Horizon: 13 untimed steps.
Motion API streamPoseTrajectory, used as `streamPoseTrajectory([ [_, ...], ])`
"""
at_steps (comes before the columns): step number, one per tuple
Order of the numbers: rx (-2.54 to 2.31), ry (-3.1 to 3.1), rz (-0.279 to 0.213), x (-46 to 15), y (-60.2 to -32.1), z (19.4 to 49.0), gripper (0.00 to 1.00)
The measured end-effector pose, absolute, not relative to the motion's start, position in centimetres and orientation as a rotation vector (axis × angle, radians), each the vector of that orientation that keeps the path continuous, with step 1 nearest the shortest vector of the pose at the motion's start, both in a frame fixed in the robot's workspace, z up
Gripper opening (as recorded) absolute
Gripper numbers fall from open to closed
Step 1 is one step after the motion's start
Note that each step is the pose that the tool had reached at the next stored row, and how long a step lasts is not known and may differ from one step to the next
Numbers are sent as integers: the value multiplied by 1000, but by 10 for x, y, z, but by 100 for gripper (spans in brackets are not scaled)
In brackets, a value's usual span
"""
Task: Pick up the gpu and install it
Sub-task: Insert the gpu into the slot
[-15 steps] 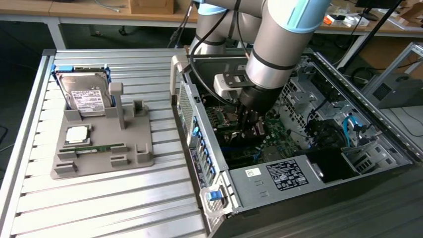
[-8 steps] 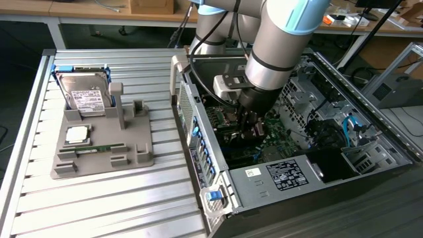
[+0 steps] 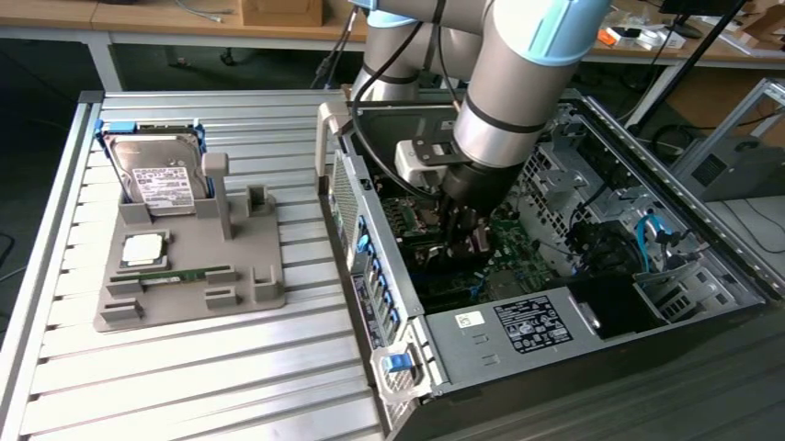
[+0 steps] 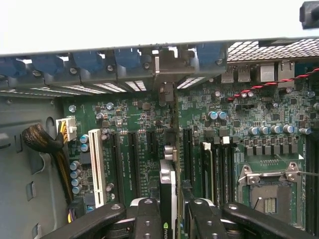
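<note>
In the wrist view I see the gpu (image 4: 168,172) edge-on, a thin card with a black cooler, held upright between my fingers. My gripper (image 4: 173,215) is shut on it, one black finger (image 4: 148,216) on each side. The card stands over the green motherboard (image 4: 124,114), in line with the black slots beside the white slot (image 4: 96,167). Its far end reaches the rear bracket openings (image 4: 167,67) of the case. Whether it sits in a slot I cannot tell. In the exterior view my gripper (image 3: 466,234) is low inside the open computer case (image 3: 368,266), above the board.
On the slatted table at the exterior view's left stands a grey holder (image 3: 245,285) with a hard drive (image 3: 160,175), a CPU (image 3: 143,248) and a RAM stick (image 3: 172,274). The power supply (image 3: 528,322) fills the case's near end. A cable bundle (image 4: 42,142) and the CPU socket (image 4: 269,184) flank the card.
</note>
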<state>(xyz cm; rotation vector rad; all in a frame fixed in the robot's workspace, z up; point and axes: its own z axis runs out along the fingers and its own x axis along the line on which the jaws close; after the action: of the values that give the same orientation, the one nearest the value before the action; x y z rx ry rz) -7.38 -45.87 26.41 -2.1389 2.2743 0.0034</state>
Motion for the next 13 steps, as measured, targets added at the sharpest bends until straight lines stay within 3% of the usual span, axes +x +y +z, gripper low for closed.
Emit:
streamPoseTrajectory([
  [13,-2138,2274,3,-75,-459,262,27],
])
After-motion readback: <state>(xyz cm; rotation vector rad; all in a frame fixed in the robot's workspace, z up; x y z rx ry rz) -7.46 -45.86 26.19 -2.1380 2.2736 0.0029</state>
